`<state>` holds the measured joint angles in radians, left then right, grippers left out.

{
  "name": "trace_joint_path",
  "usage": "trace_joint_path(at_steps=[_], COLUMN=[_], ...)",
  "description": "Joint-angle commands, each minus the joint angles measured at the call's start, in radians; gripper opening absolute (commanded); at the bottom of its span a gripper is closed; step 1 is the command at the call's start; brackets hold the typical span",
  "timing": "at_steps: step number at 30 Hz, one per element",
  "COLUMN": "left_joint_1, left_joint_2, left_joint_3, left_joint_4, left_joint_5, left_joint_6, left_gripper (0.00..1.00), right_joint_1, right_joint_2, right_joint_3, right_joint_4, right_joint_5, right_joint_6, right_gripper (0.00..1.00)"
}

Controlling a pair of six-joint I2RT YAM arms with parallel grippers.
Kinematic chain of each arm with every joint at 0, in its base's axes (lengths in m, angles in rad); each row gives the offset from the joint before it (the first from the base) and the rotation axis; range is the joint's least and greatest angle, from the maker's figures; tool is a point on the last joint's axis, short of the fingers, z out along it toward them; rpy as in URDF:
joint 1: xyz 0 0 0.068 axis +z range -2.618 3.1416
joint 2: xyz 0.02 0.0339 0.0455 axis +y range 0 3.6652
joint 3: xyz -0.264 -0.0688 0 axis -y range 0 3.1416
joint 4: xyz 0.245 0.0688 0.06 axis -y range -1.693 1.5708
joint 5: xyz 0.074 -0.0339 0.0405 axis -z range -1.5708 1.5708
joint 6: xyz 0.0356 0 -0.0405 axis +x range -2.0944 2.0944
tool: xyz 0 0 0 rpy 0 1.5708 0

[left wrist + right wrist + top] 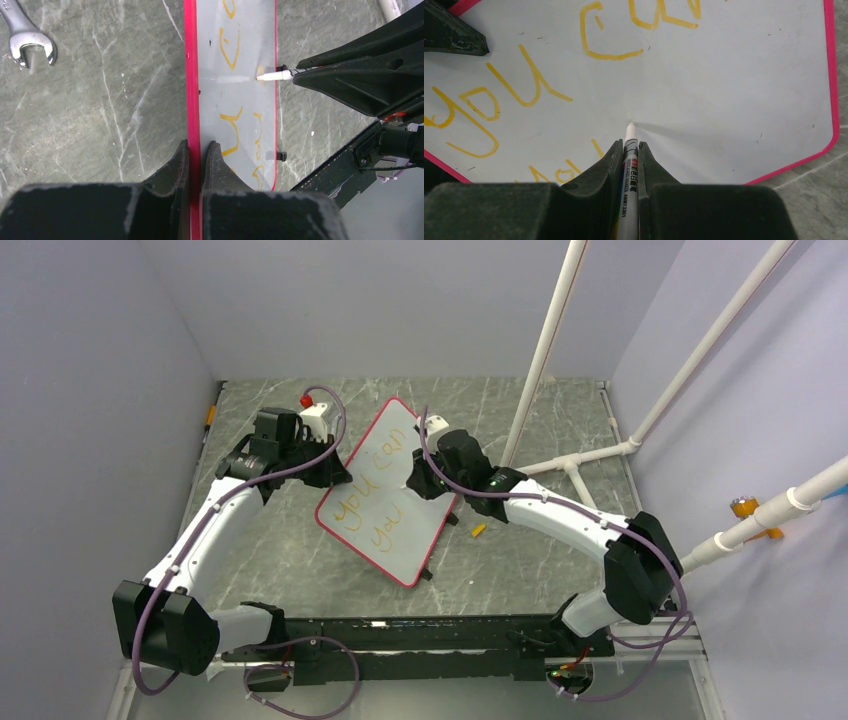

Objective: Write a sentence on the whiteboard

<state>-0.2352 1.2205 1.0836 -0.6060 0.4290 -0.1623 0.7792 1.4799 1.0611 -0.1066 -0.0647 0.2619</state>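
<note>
The whiteboard [400, 445] with its red-pink frame lies tilted mid-table. Orange words read "you can" [366, 478] and below "you" [384, 532]. My left gripper [336, 473] is shut on the board's left frame edge, which shows clamped between the fingers in the left wrist view [198, 145]. My right gripper [420, 480] is shut on a white marker [630, 170]. The marker's tip [630, 129] touches the bare white board [724, 75] just right of the second line. The tip also shows in the left wrist view [270, 77].
A steel wrench [27, 42] lies on the grey table left of the board. A small orange cap [478, 531] lies right of the board. White pipes [545, 350] rise at the back right. Black clips [281, 156] sit on the board's edge.
</note>
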Motion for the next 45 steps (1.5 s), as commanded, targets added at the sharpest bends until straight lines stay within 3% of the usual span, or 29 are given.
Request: trace_joint_path(at_steps=[1, 33, 45], left_joint_1=[0.006, 0.005, 0.005], left_joint_2=[-0.004, -0.004, -0.007], left_joint_3=[0.001, 0.001, 0.0], left_joint_4=[0.024, 0.024, 0.024], left_joint_5=[-0.153, -0.153, -0.151], left_joint_6=[0.106, 0.104, 0.104], left_gripper=[0.0, 0.0, 0.0], right_joint_1=[-0.007, -0.009, -0.009], right_joint_2=[0.008, -0.03, -0.011], right_joint_3=[0.02, -0.145, -0.08], right_joint_4=[0.067, 0.088, 0.065], right_joint_5=[-0.023, 0.02, 0.031], right_joint_6=[0.018, 0.02, 0.014], right_gripper=[0.0, 0.0, 0.0])
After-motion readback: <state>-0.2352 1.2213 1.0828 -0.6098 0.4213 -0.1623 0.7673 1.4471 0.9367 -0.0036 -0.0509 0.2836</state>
